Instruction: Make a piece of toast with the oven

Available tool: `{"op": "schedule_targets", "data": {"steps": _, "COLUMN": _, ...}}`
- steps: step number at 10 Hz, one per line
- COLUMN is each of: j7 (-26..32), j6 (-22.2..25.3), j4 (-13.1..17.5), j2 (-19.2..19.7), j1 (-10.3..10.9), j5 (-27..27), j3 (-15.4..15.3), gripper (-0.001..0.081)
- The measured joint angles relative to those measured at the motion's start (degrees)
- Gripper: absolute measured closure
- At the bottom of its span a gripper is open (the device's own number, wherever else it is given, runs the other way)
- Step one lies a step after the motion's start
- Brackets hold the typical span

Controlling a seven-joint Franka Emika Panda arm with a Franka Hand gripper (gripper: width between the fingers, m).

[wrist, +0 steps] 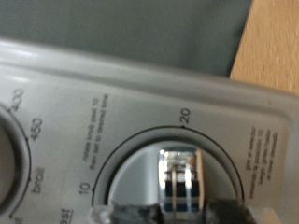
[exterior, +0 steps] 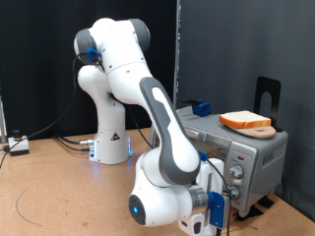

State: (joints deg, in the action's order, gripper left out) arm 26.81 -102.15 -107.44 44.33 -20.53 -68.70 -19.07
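This looks like a robotics lab rather than a kitchen. A white robot arm (exterior: 148, 93) is bolted to a bare wooden tabletop (exterior: 49, 192), cables (exterior: 69, 143) trail across it, dark curtains (exterior: 226, 49) screen the back, and a lone toaster oven (exterior: 241, 152) sits there.

Arm (exterior: 133, 74): glossy white rounded shells, grey bands at the joints, blue-lit ring on a joint near the wrist. White conical base (exterior: 111, 143) with a dark triangular marking and blue glow at its foot; cables trail beside it.
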Motion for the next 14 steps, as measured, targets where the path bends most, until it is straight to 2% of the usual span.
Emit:
{"op": "schedule_targets", "data": {"steps": 2, "j7": 12.91, "j6": -1.64, "j4": -4.19, "j2": -0.99, "j1": -1.33, "j5": -7.97, "j3": -0.76, "gripper": 0.0712}}
{"op": "schedule_targets", "data": {"steps": 3, "j7": 17.41, "j6": -1.72, "j4": -5.71, "j2": -1.08, "j1": -1.92, "j5": -11.24, "j3": -1.04, "gripper": 0.0712}}
{"op": "schedule_targets", "data": {"steps": 5, "j7": 22.19, "j6": -1.40, "j4": -7.09, "j2": -1.08, "j1": -2.34, "j5": -14.56, "j3": -1.18, "gripper": 0.0712}}
{"op": "schedule_targets", "data": {"steps": 13, "j7": 22.12, "j6": -2.10, "j4": -6.91, "j2": -1.07, "j1": -2.27, "j5": -14.95, "j3": -1.06, "gripper": 0.0712}}
{"op": "schedule_targets", "data": {"steps": 14, "j7": 20.08, "j6": -2.57, "j4": -5.83, "j2": -1.07, "j1": -2.11, "j5": -13.79, "j3": -0.74, "gripper": 0.0559}}
